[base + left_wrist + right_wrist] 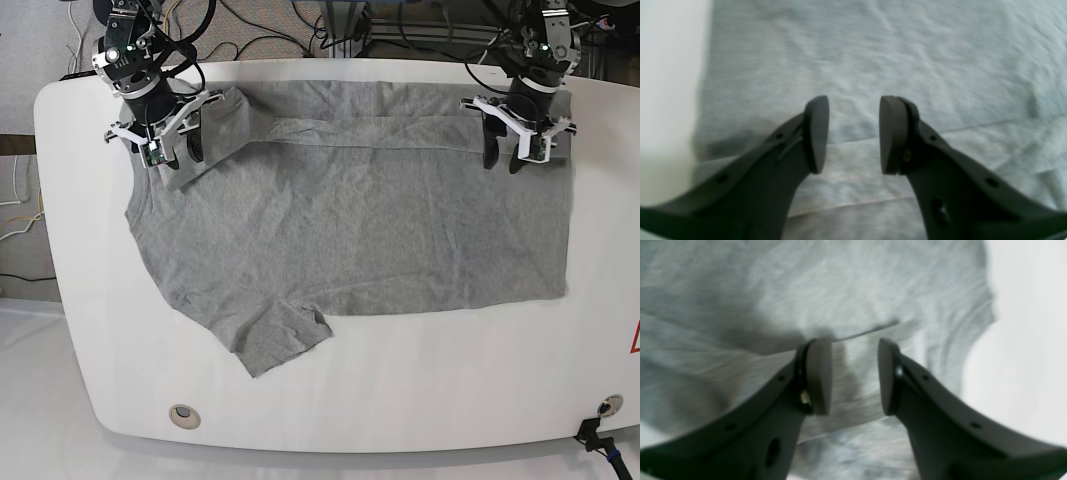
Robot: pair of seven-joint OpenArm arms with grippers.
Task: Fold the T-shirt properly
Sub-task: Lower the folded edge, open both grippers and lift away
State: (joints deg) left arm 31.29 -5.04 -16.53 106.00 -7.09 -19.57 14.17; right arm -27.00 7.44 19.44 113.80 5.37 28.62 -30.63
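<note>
Blurring the T-shirt [846, 290] weave across the right wrist view, softening the folded hem. Cropping both finger bases of the left gripper [853, 133] at the frame bottom. Hiding the shirt's far corners beneath both arms in the base view.

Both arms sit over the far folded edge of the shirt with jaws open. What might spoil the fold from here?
The left gripper and right gripper hold nothing, so closing could pinch only one layer of the T-shirt. The near sleeve lies splayed out and may end up bunched. The right gripper sits close to the shirt's edge by the table, so its grasp might slip off.
</note>
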